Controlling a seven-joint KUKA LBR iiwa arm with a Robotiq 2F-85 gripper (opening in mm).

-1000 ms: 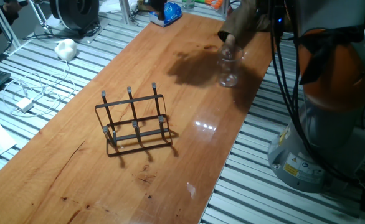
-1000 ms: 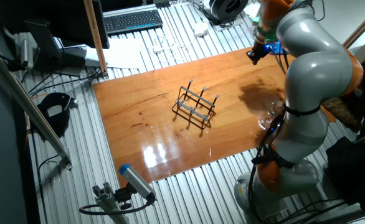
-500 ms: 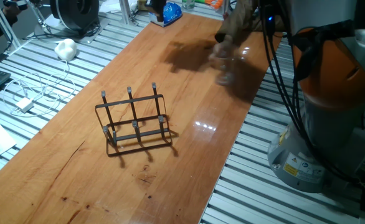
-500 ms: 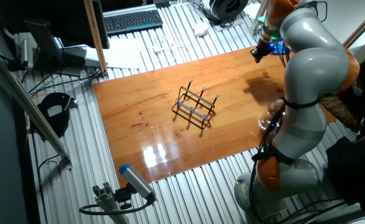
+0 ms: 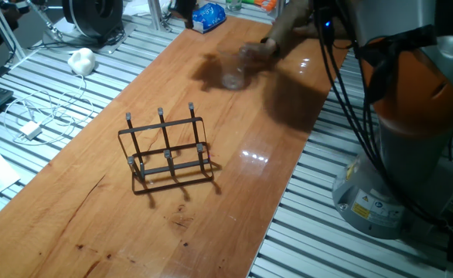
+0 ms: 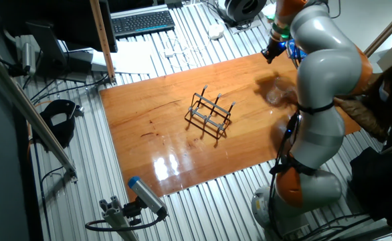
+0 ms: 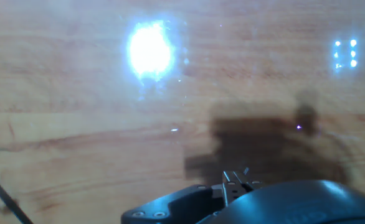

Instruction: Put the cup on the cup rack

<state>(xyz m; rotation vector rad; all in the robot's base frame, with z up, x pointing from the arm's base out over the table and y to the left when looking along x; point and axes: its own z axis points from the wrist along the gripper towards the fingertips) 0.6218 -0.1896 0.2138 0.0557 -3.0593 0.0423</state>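
I had the cup point(image 5: 234, 71) as a blur in a person's hand, away from the claw point(image 5: 267, 46); grip not holding it. Cup rack point(image 5: 167, 150) stood well apart, pegs upright, toward the worktop's middle

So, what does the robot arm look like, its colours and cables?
The arm has rounded light grey shells with orange bands at the joints. Black cables hang along it, and a label sits on its grey base. The pincer itself is black.
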